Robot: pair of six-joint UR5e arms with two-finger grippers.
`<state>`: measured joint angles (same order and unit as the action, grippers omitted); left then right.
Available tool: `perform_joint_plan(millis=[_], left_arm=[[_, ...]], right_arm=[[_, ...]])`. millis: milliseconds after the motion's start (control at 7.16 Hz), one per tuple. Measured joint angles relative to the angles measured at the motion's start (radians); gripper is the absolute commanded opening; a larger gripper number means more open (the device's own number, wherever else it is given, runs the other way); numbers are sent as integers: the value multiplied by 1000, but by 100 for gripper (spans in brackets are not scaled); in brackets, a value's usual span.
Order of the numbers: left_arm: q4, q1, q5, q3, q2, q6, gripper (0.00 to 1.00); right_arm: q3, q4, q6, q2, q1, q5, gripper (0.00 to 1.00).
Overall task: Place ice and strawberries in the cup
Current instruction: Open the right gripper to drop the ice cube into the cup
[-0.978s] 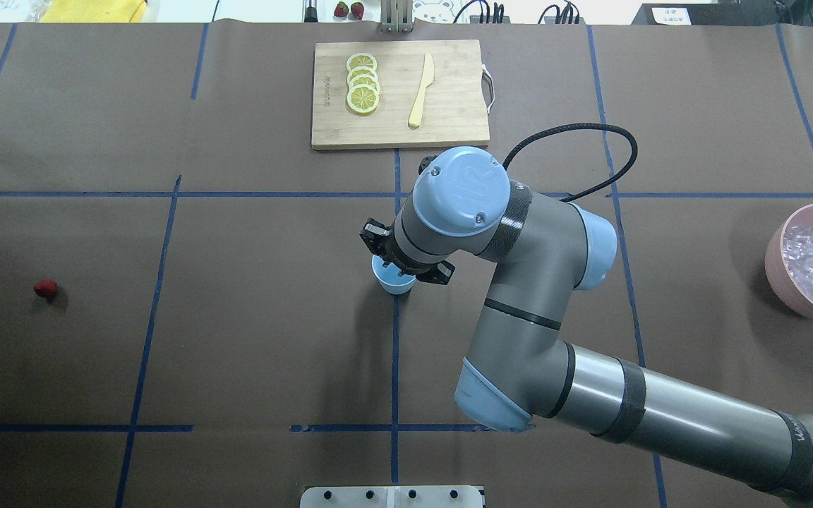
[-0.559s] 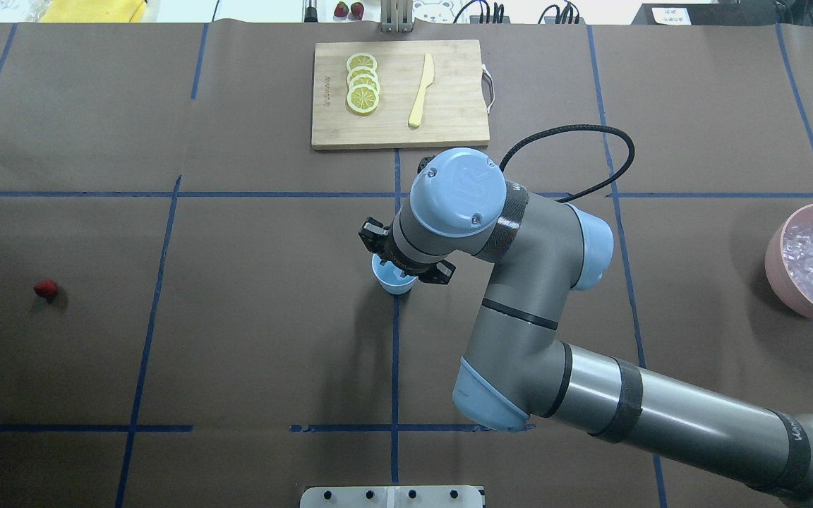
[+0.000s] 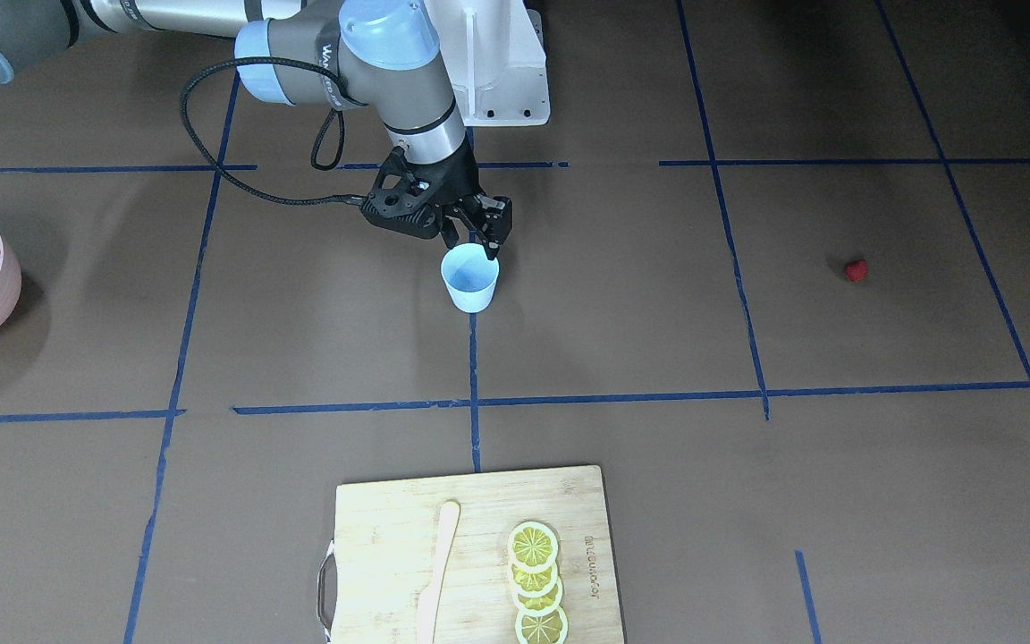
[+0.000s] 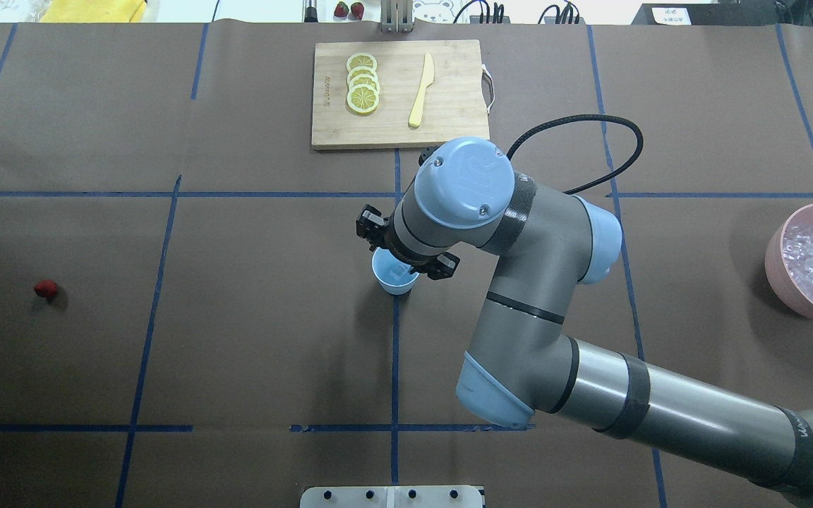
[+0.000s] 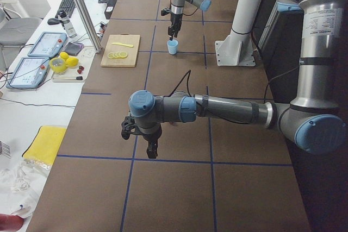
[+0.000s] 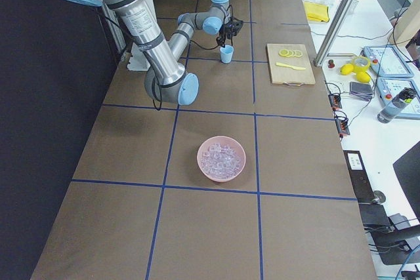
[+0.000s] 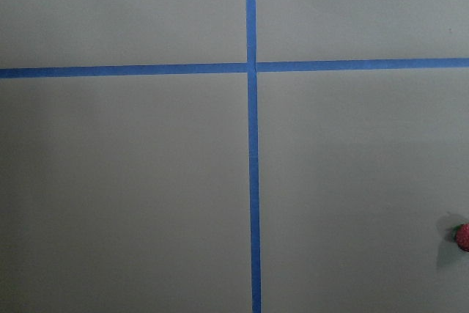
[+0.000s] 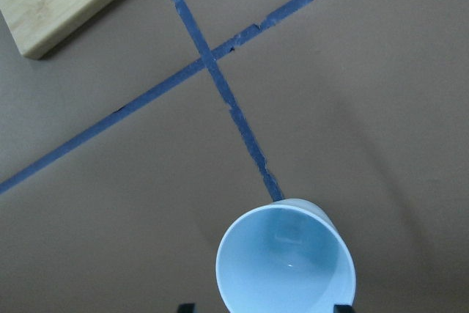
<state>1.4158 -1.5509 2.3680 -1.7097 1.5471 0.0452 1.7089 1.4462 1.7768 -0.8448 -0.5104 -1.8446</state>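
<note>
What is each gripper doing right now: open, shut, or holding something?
Left gripper: holding nothing, but whether open or shut cannot be told; it shows only in the side view.
Right gripper: open, holding nothing, above the cup.

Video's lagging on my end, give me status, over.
Right gripper open above cup. Left gripper: empty, open or shut unclear. One ice cube apparently in cup; strawberry on table. Nothing lies between them.

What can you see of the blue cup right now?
The cup is small, light blue and tapered, plastic by its look, with no handle and a paler rim. It stands upright on the brown table, right on a blue tape line, near the table's middle. One small clear ice cube seems to lie on its bottom; nothing red is inside. The right gripper hangs just above its mouth, jaws open, apparently not touching it.
</note>
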Motion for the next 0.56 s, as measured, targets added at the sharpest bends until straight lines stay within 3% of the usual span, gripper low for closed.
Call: perform_joint_plan(millis=[279,559], left_arm=[[5,1,42,-4,0,0,100],[18,1,59,-13,-1,2,100]], right_arm=[[189,59,-18,-143,-74,-53,100],[362,102,-188,-359,-212,-185,100]])
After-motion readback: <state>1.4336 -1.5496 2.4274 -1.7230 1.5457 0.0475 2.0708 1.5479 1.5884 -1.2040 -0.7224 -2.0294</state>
